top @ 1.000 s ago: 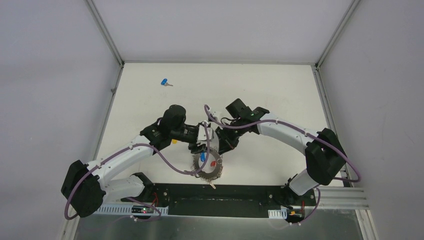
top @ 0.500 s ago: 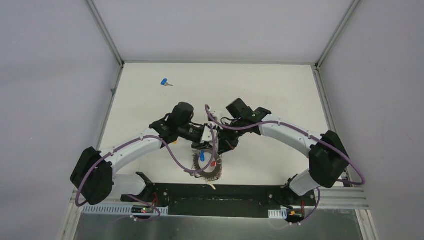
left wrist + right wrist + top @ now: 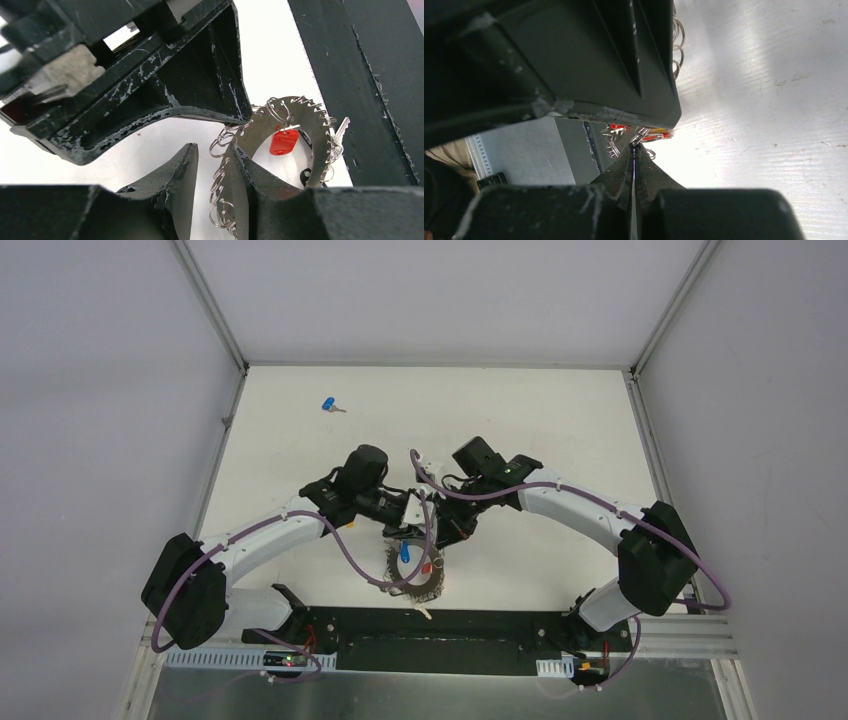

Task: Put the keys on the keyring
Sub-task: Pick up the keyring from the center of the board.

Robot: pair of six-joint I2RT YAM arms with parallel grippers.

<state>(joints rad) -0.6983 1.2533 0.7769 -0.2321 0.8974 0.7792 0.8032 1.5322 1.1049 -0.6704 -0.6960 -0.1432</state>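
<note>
- Top external: the keyring (image 3: 412,592) hangs above the white bench (image 3: 520,420), close to the near edge and between the two arms.
- The left arm (image 3: 270,540) and right arm (image 3: 580,508) both bend inward, and their jaws meet just over the far rim of the keyring.
- A blue key head (image 3: 404,553) and a red key head (image 3: 428,565) show inside the ring.
- One blue key (image 3: 329,405) lies alone, well apart, towards the far left corner.
- A yellow key head (image 3: 348,523) peeks out beside the left arm.
- Left wrist: the left jaws stand partly apart and straddle the keyring's (image 3: 305,112) rim.
- The right-hand finger (image 3: 260,185) is against the flat metal. Bare bench shows between the other finger (image 3: 175,175) and the fringe of small rings (image 3: 222,175), so nothing is pinched.
- A red key head (image 3: 283,142) hangs in the opening, and the right jaws' scratched black body reaches down to the rim.
- Right wrist: the right jaws are pressed fully together, their tips at the small rings (image 3: 643,135).
- A wire ring is caught between them.
</note>
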